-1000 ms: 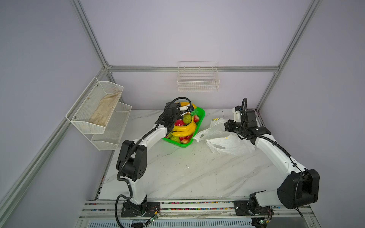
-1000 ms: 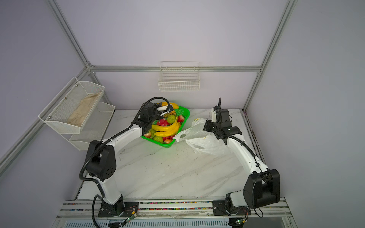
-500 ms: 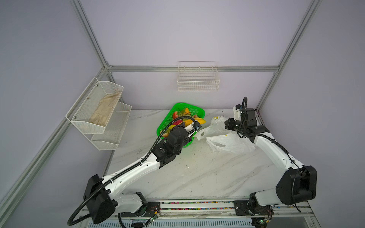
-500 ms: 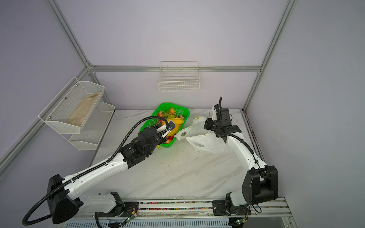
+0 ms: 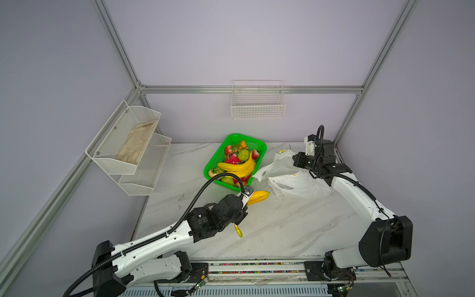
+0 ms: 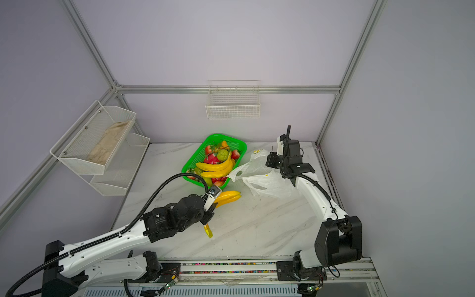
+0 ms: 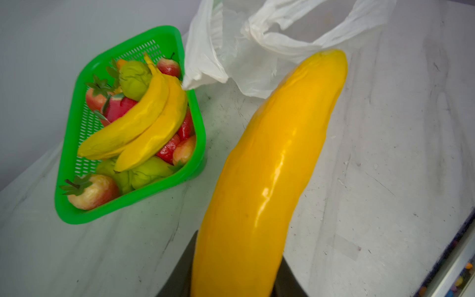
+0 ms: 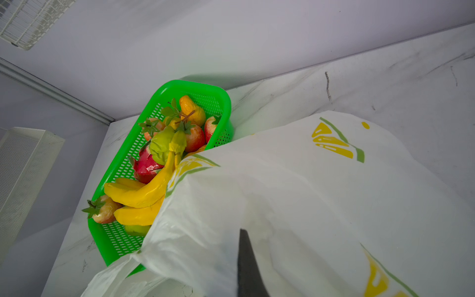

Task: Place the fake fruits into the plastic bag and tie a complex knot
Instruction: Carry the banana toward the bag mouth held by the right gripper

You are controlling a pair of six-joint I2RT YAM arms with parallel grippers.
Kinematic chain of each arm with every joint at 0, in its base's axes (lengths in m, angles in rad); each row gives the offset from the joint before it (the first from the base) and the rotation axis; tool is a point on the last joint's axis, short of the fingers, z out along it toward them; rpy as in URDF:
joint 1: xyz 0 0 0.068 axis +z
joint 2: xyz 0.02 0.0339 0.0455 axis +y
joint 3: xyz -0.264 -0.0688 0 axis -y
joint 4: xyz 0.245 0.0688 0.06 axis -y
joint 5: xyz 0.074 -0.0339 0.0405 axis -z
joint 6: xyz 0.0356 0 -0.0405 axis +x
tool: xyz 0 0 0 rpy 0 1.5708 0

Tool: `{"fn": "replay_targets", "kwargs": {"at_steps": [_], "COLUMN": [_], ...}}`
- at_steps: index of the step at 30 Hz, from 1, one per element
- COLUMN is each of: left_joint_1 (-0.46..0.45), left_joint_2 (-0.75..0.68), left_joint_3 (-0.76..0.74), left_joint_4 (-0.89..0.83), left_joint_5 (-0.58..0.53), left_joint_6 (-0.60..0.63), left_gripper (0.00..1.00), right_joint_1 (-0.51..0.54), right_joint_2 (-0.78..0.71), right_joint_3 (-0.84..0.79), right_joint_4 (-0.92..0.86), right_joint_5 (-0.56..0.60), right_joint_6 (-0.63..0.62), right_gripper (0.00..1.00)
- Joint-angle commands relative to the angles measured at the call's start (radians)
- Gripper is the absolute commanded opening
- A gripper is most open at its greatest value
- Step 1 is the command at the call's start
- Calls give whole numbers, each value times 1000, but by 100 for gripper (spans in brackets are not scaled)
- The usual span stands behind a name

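My left gripper is shut on a glossy yellow banana bunch, held over the table between the green basket and the plastic bag. In the left wrist view the banana runs out from between the dark fingers toward the bag's handle loops. The other fake fruits fill the basket: bananas, strawberries, green pears, a pink dragon fruit. My right gripper is shut on the far edge of the bag, lifting it. The bag drapes over the one finger that shows.
A white wire basket hangs on the back wall. A two-tier wire shelf on the left wall holds a beige cloth. A small yellow piece shows under my left wrist. The marble table ends at a front rail.
My left arm has swung out of the basket toward the front, carrying the banana bunch to beside the bag. The right gripper has kept its hold on the bag.
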Motion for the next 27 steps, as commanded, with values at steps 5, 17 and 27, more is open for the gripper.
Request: {"fn": "replay_targets", "kwargs": {"at_steps": [5,17,27], "left_joint_1": [26,173,197], "left_joint_2": [146,391,510], "left_joint_3": [-25,88,289], "left_joint_4": [300,316,327], "left_joint_5": [141,255,330], "left_joint_6": [-249,-321,-295], "left_gripper": [12,11,12], "right_joint_1": [-4,-4,-1], "right_joint_2": [-44,-51,-63], "right_joint_3": [-33,-33,-98], "right_joint_4": [35,18,32], "right_joint_5": [-36,-29,-146], "right_joint_6": [21,26,3], "right_gripper": [0,0,0]}}
